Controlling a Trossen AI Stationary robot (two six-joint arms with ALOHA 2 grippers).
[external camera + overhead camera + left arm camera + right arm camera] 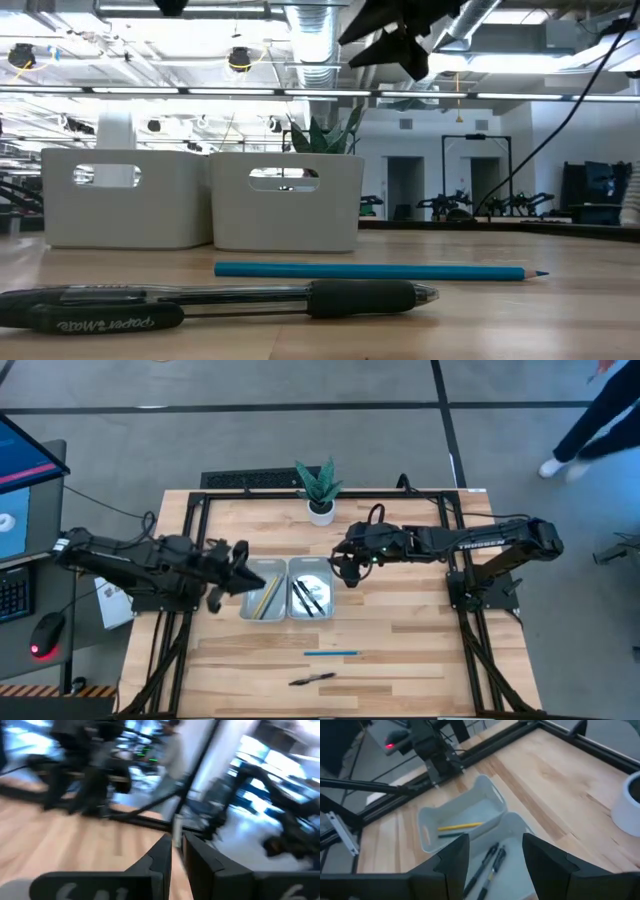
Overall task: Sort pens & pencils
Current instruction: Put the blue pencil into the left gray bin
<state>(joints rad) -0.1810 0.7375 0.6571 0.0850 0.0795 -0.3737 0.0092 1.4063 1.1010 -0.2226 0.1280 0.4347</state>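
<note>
A: How are the two arms posed?

B: The left arm is stretched level from the tabletop's left edge, and the left gripper (240,563) is held high above the outer rim of the left tray (262,601). Its fingers (159,862) are seen pressed nearly together; a thin pale sliver seems to stand between them, though the wrist view is too smeared for that to be settled, so no grasp can be confirmed. The right arm is reached in from the right edge, and the right gripper (492,857) is hung over the far end of the right tray (311,599), its fingers spread apart with nothing between them.

A: Where are the pencils and pens found?

B: A yellow pencil (460,826) and a dark grey pencil (451,834) are laid in the left tray. Two black pens (488,864) are laid side by side in the right tray. The two trays are set touching near the tabletop's middle. A blue pencil (331,653) is left on the bare wood nearer the front edge, and a third black pen (312,679) lies closer still to that edge. A potted plant (319,488) is stood near the back edge.
</note>
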